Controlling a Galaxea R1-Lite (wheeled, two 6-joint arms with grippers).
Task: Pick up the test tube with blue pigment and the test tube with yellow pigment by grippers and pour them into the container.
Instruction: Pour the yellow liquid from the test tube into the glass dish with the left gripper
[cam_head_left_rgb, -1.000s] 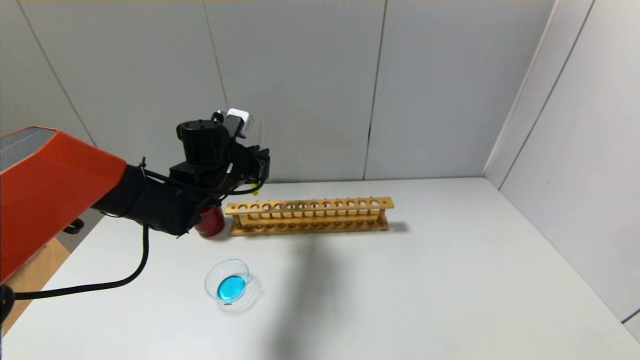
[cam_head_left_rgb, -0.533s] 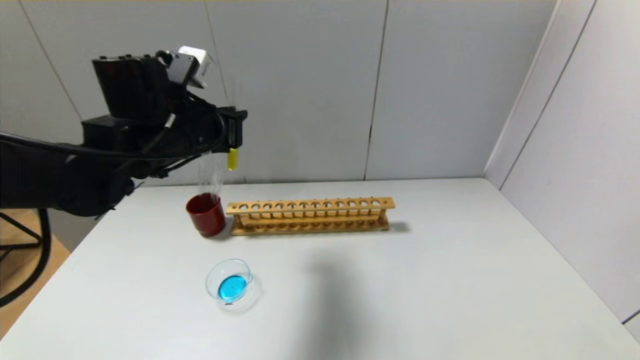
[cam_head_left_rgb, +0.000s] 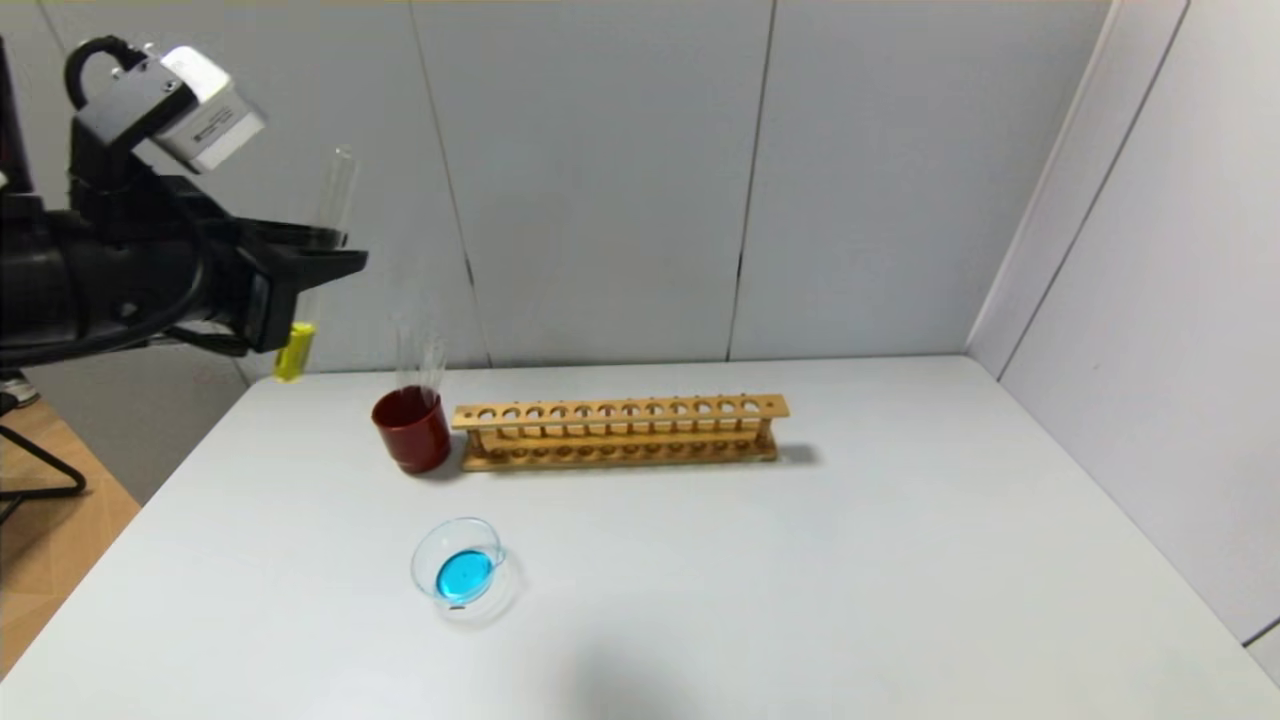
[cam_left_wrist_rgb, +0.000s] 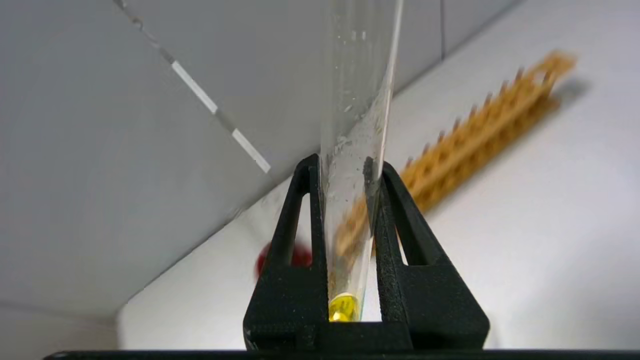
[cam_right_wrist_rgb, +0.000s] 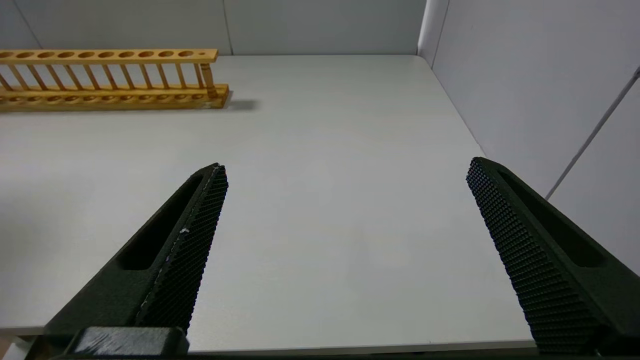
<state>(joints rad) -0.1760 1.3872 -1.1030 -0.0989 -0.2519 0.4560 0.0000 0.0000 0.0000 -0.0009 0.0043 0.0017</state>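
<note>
My left gripper (cam_head_left_rgb: 325, 258) hangs high above the table's far left corner, left of the red cup, shut on the test tube with yellow pigment (cam_head_left_rgb: 294, 352). The tube stands nearly upright, its yellow liquid below the fingers and its open mouth above them. In the left wrist view the black fingers (cam_left_wrist_rgb: 387, 210) pinch the glass tube (cam_left_wrist_rgb: 350, 150) from both sides. The container (cam_head_left_rgb: 420, 560), a low clear glass dish, sits on the near left of the table with blue liquid in it. The test tube with blue pigment is out of view. My right gripper (cam_right_wrist_rgb: 345, 167) is open over bare table.
A dark red cup (cam_head_left_rgb: 412, 432) with clear tubes stands at the left end of a long wooden rack (cam_head_left_rgb: 620, 432) at the table's back. Grey walls close the back and right sides. The white table (cam_head_left_rgb: 820, 570) stretches to the right of the dish.
My left arm has risen from beside the red cup and the rack's left end and swung left, carrying the yellow tube up and away. The dish, the cup and the rack have not moved.
</note>
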